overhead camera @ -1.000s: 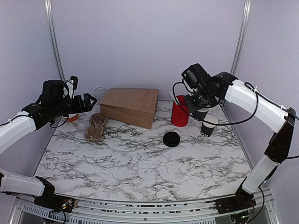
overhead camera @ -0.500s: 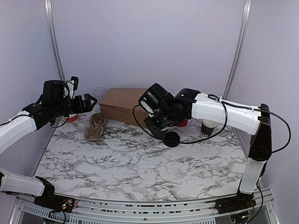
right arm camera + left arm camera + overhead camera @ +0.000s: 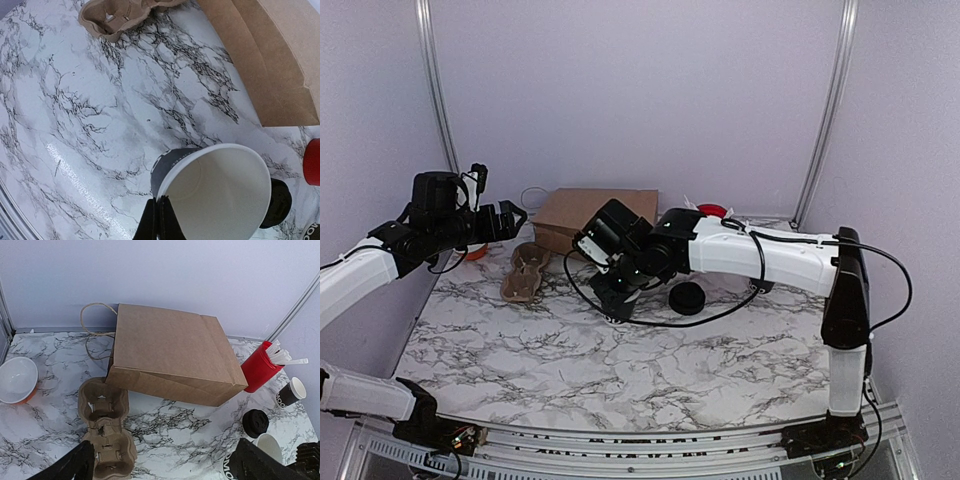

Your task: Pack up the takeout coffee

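Observation:
My right gripper [image 3: 617, 298] is shut on the rim of the takeout coffee cup [image 3: 215, 192], black outside and white inside. It holds the cup tilted, above the marble near the middle left. In the right wrist view its fingers [image 3: 161, 220] pinch the rim. The cup also shows in the left wrist view [image 3: 227, 466], partly hidden by my left finger. My left gripper [image 3: 510, 215] is open and empty, high at the far left. In its own view [image 3: 165, 462] it looks down on the cardboard cup carrier [image 3: 102, 432]. The brown paper bag [image 3: 595, 212] lies flat at the back.
A second black cup [image 3: 290, 392] and a red cup with white sticks [image 3: 260, 367] stand at the back right. A flat black lid [image 3: 687, 298] lies right of my right gripper. An orange bowl [image 3: 17, 380] sits at the back left. The carrier [image 3: 525, 270] lies left of the held cup.
My right arm has swung from the back right to the middle left, carrying the black cup with it. The left arm has not moved.

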Robot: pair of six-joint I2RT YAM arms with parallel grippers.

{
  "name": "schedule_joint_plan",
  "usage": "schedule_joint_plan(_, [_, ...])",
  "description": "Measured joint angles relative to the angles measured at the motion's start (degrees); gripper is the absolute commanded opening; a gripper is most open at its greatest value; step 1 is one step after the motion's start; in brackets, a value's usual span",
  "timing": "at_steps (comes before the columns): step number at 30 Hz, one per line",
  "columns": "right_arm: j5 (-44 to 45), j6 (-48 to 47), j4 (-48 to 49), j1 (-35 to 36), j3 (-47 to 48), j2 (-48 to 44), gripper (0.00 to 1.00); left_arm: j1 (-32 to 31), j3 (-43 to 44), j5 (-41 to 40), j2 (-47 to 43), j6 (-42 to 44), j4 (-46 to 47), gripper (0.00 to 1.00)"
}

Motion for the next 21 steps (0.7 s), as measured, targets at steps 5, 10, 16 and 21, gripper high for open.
schedule_joint_plan(5, [-1.3, 0.2, 0.4, 0.1, 0.3, 2.4, 0.0, 0.0, 0.0, 0.0, 0.0, 0.1, 0.0, 0.99])
schedule_joint_plan(10, [-1.9, 0.3, 0.4, 0.2, 0.3, 4.2, 0.06, 0.0, 0.0, 0.0, 0.0, 0.1, 0.0, 0.99])
schedule_joint_plan(16, [-3.1, 0.4, -0.2, 0.5, 2.1, 4.8, 0.25, 0.0, 0.0, 0.0, 0.0, 0.1, 0.0, 0.99])
schedule_joint_plan(21, [-4.4, 0.4, -0.4, 0.5, 4.1, 4.8, 0.44, 0.0, 0.0, 0.0, 0.0, 0.1, 0.0, 0.99])
